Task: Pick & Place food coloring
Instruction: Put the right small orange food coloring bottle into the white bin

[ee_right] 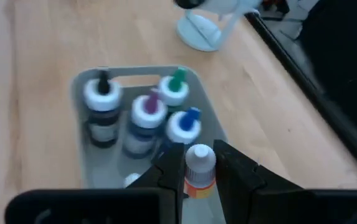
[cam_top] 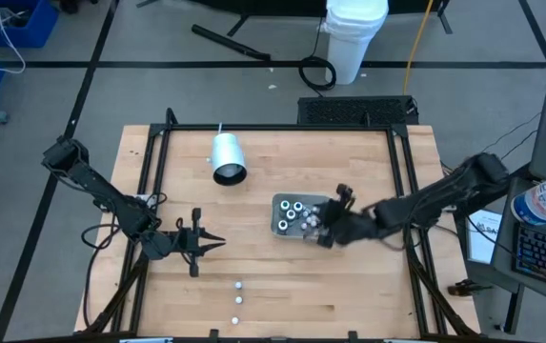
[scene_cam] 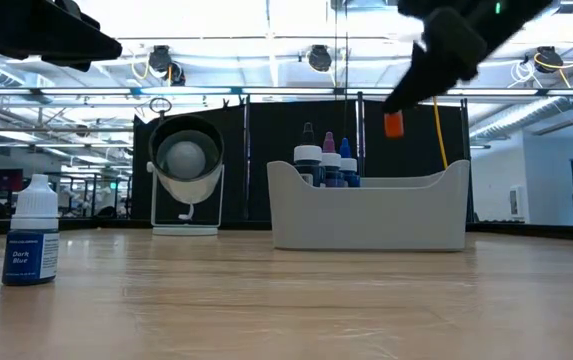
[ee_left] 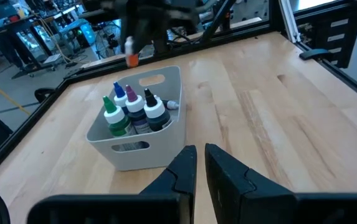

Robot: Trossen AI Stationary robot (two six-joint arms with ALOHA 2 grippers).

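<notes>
A grey tray (cam_top: pixel 282 224) stands right of the table's middle. Several food coloring bottles (ee_right: pixel 147 115) stand upright in it. My right gripper (ee_right: pixel 200 149) hangs over the tray's right part, shut on a small bottle with a white cap and an orange body (ee_right: pixel 198 171). In the low view this bottle (scene_cam: pixel 393 124) shows well above the tray's rim (scene_cam: pixel 371 185). My left gripper (cam_top: pixel 217 243) waits shut at the left, above the table. Three more bottles (cam_top: pixel 238 292) stand on the table near its front edge; in the low view one (scene_cam: pixel 34 235) is labelled dark blue. My right gripper pinches the orange bottle between its two fingers, on the white cap (ee_right: pixel 197 180). The fingers (ee_right: pixel 172 163) come slanting down from the table's right side. The bottle is lifted clear, above the tray.
A big white lamp stands on its base at the far left of the table, its open end toward the near edge. A black frame (cam_top: pixel 158 152) runs around the tabletop. Bare wood lies between the tray and the loose bottles.
</notes>
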